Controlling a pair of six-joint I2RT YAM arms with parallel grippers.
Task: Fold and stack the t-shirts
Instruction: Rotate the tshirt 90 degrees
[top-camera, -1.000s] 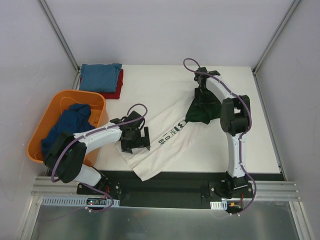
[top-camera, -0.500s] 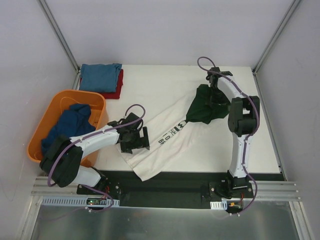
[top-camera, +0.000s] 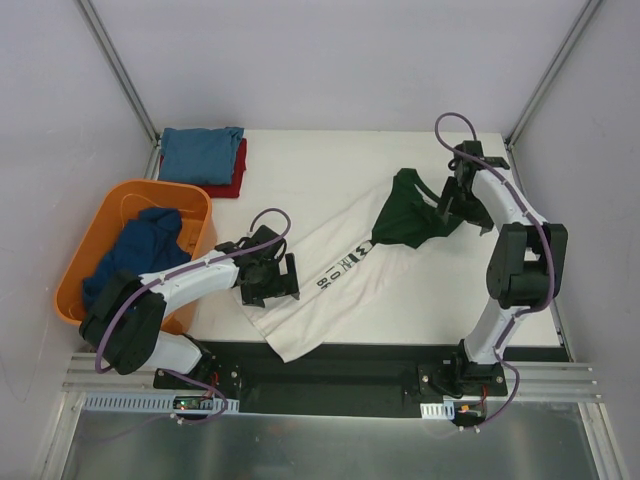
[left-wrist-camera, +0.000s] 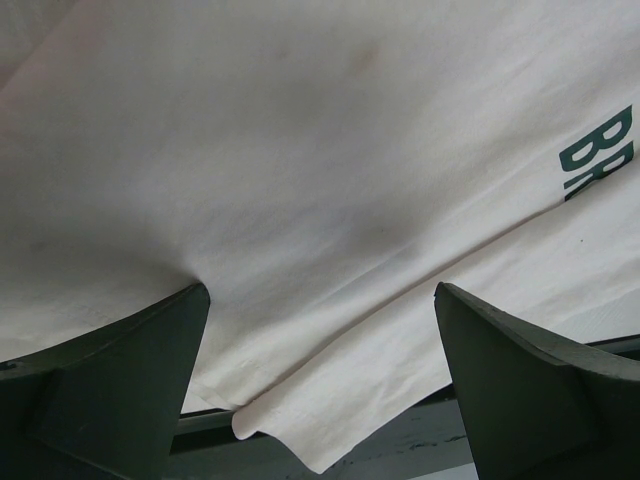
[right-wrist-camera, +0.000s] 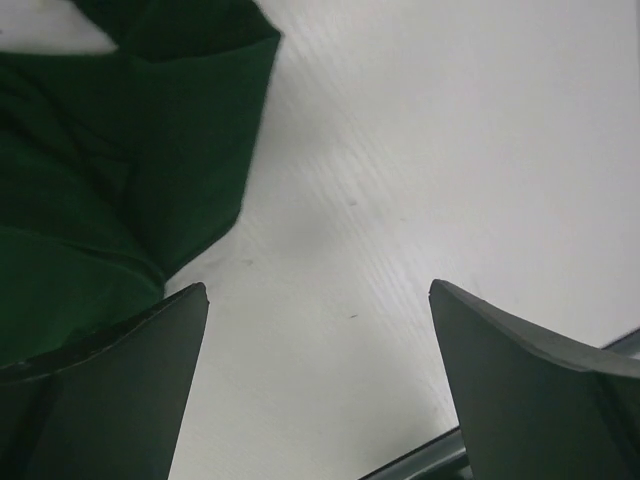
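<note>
The cream t-shirt lies crumpled diagonally on the counter. My left fingers gape empty over its near-left hem, my right fingers equally wide beside the green sleeve. I should pinch single-layer corners and pull it flat.

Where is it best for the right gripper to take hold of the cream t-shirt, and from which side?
Probably the dark green sleeve, at its outer edge, coming from the right: it lies bunched, with raised folds, beside the open right gripper.
</note>
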